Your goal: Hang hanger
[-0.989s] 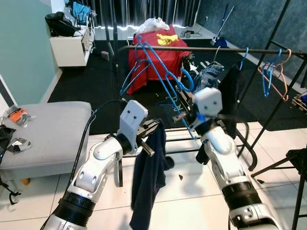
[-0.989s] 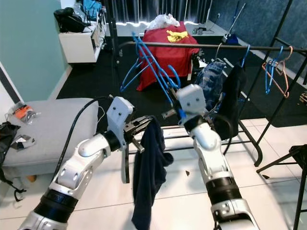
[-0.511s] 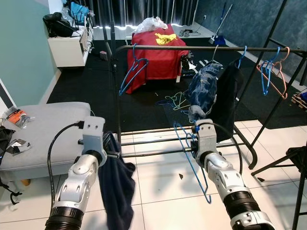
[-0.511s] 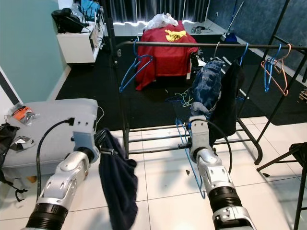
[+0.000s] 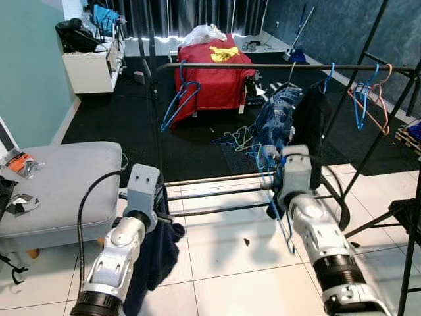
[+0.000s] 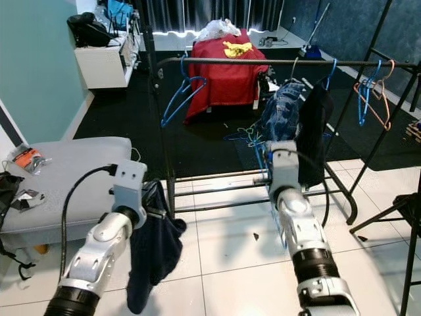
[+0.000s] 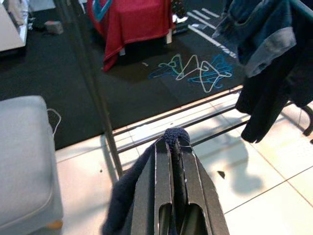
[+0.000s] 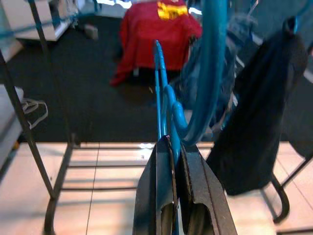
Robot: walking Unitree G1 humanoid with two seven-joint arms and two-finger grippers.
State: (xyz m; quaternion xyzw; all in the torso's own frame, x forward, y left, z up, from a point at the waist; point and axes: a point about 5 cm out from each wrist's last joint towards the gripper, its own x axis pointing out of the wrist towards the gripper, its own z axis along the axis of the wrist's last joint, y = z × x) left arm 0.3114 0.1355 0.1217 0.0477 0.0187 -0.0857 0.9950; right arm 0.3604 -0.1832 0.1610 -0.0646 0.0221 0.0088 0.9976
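The right gripper (image 8: 171, 147) pinched a thin blue hanger (image 5: 279, 210) low in front of the rack. The hanger hung down with its long side pointing at the floor. Its smooth round hook (image 8: 205, 73) curled up above the fingers. The top rail (image 5: 263, 66) was a straight dark metal bar, higher up and farther away, so the right arm was the nearer one to lift it there. The left gripper (image 7: 171, 147) was pressed tight on a soft dark blue cloth (image 6: 148, 257) that drooped toward the white tile floor (image 5: 217, 276)
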